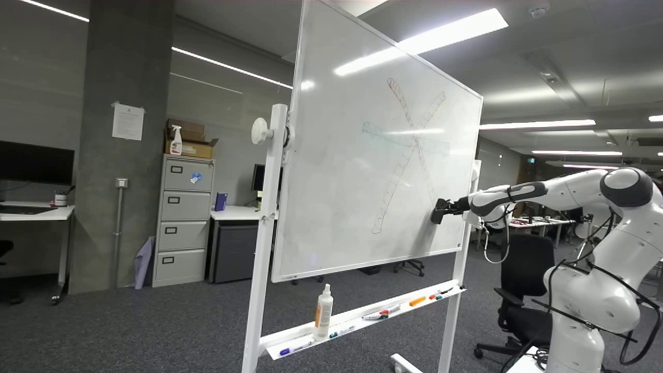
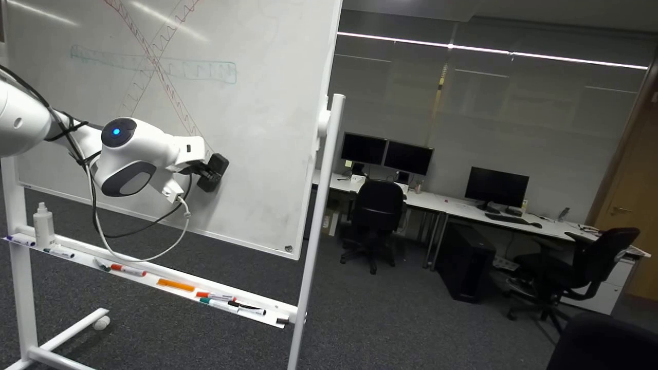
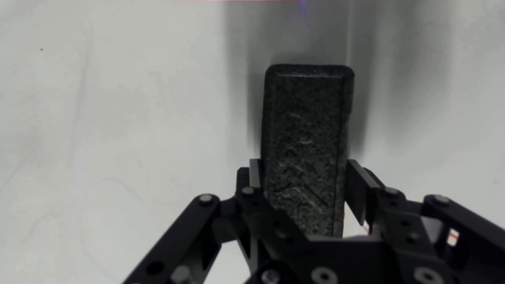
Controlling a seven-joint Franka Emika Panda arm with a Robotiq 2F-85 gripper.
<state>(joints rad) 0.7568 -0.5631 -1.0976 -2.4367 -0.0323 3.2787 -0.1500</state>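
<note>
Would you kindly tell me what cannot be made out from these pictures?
Black rectangular block, wrist view: its lower end is hidden by the black two-fingered gripper.
White rectangular whiteboard, in an exterior view: top cut off by the picture's upper edge.
White paper sheet on the grey concrete pillar, in an exterior view: print too small to read.

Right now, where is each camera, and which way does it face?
In an exterior view: in front of the white rectangular board, looking across it; most of the white jointed arm shows.
In an exterior view: beside the arm, facing the board and long white desks; its front end shows.
Wrist view: on the arm, facing the board squarely; the black two-fingered gripper shows, holding a black rectangular block.
Both exterior views share board, arm and block.
</note>
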